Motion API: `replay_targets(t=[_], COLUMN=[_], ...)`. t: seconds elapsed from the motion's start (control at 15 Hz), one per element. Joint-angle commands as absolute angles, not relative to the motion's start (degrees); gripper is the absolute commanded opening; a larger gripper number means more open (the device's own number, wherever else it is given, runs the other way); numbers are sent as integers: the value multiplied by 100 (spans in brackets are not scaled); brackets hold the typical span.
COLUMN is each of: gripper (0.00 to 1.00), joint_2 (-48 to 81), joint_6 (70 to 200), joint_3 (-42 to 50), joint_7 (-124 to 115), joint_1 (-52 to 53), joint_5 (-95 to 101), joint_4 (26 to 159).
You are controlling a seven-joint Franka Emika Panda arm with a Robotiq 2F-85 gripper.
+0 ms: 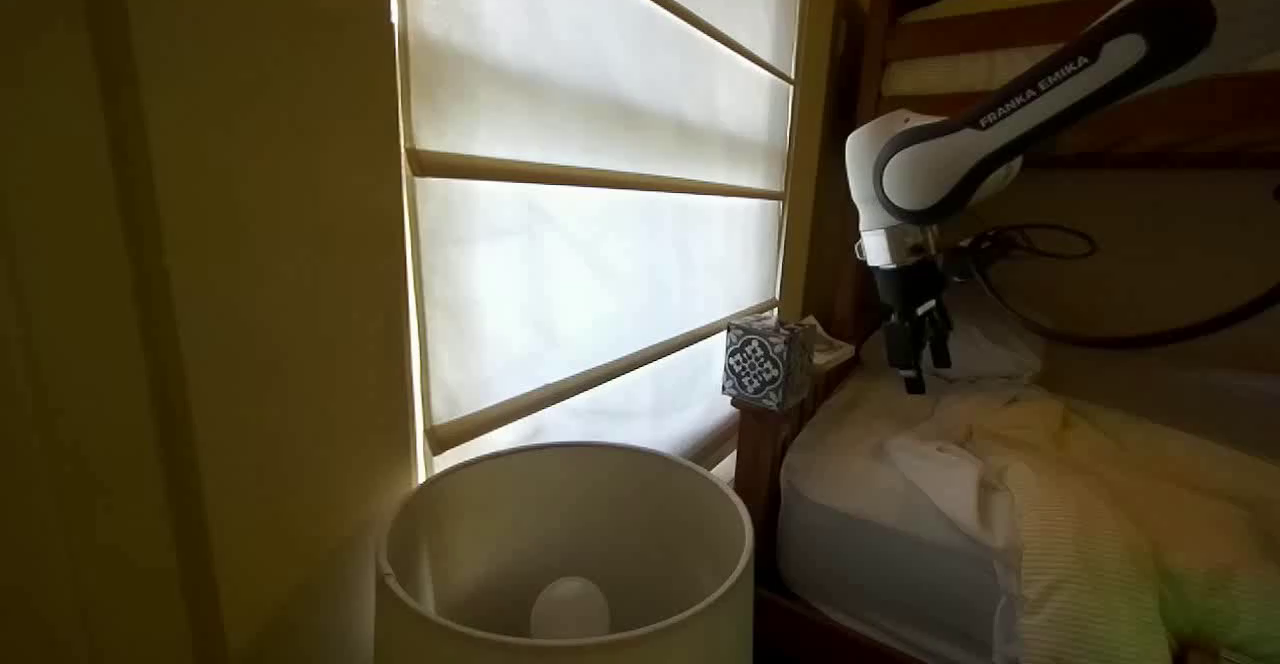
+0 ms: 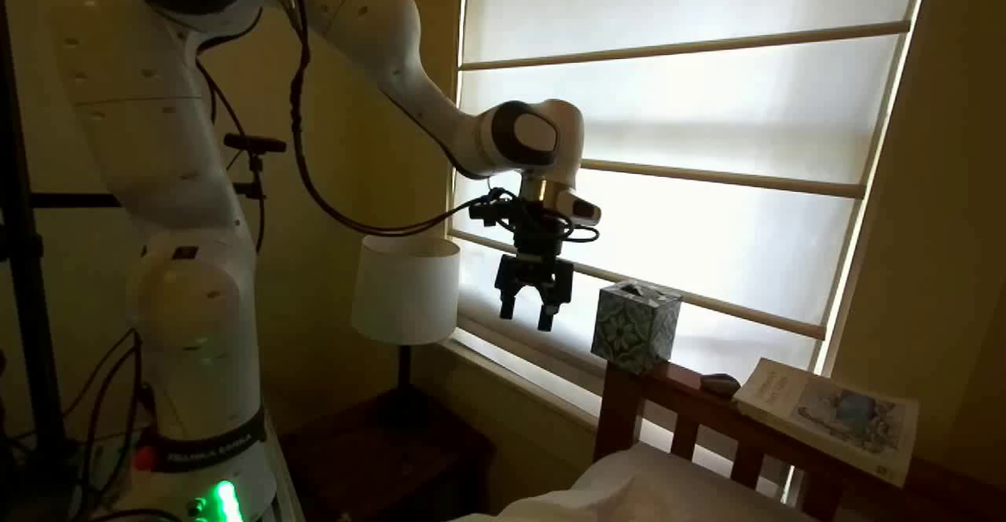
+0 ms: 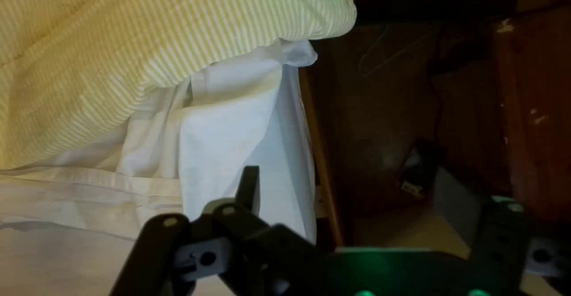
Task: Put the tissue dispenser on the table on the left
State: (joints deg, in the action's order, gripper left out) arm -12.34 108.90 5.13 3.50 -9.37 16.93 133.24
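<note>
The tissue dispenser (image 1: 757,362), a small cube box with a dark blue-and-white pattern, stands upright on top of the wooden bed post by the window. It also shows in an exterior view (image 2: 635,325), and is out of view in the wrist view. My gripper (image 1: 927,372) points down, open and empty, apart from the box. In an exterior view the gripper (image 2: 526,320) hangs between the lamp and the box, its fingertips about level with the box. In the wrist view the open fingers (image 3: 348,175) span the bed's edge and dark floor. A dark wooden table (image 2: 377,459) stands below the lamp.
A white lampshade (image 2: 405,290) stands on the table and looms large in an exterior view (image 1: 570,514). A book (image 2: 833,416) and a small dark object (image 2: 719,384) lie on the bed rail (image 2: 676,384). The bed with a yellow striped cover (image 3: 178,42) and a window blind (image 2: 707,121) are close by.
</note>
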Motion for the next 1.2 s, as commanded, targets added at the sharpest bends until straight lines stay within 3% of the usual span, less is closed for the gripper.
replay_targets(t=[0.0, 0.33, 0.93, 1.13], gripper=[100, 100, 100, 100], joint_2=[-1235, -1235, -1232, -856], joint_6=[10879, 10879, 12842, 12864], joint_3=[580, 580, 648, 821], joint_7=[339, 339, 982, 1963], joint_1=[-865, -865, -627, -382], joint_5=[1704, 1704, 1175, 158], joint_4=[13317, 13317, 12445, 11926])
